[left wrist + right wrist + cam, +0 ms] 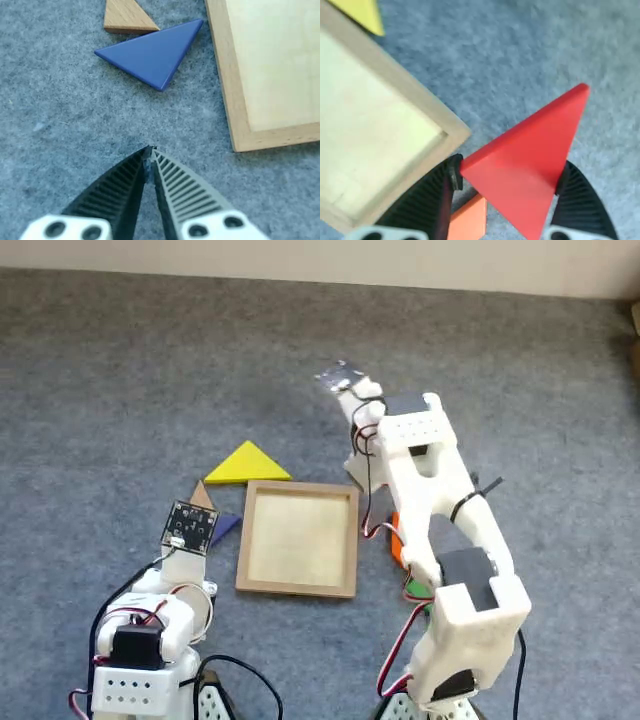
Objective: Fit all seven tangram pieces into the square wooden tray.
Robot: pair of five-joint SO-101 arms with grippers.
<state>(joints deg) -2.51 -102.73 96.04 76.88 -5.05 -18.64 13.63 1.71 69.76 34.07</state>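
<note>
**Right gripper and red triangle.** In the right wrist view the right gripper (510, 172) is clamped on the red triangle (530, 160). One jaw presses against a corner of the piece and the other against its opposite edge, so the piece spans the whole gap. Its longest point sticks out well past the fingertips. The red triangle sits just outside one corner of the square wooden tray (451, 131), not over the tray's floor. Whether it touches the rim cannot be told.

**Left gripper.** The left gripper (151, 150) has its jaws together with nothing between them. It is over the grey felt mat (60, 125), beside the tray's outer rim (226, 85).

**Loose pieces, placed from the tray (246, 540).**
- The blue triangle (150, 55) lies flat just off the rim, ahead of the left gripper's tips.
- The plain wooden triangle (127, 17) lies just beyond the blue one, close to it.
- The yellow triangle (247, 464) lies along the tray's far edge.
- An orange piece (397, 540) lies beside the right edge, partly under the right arm.
- A green piece (418, 590) lies farther out, near the corner on that side.
</note>
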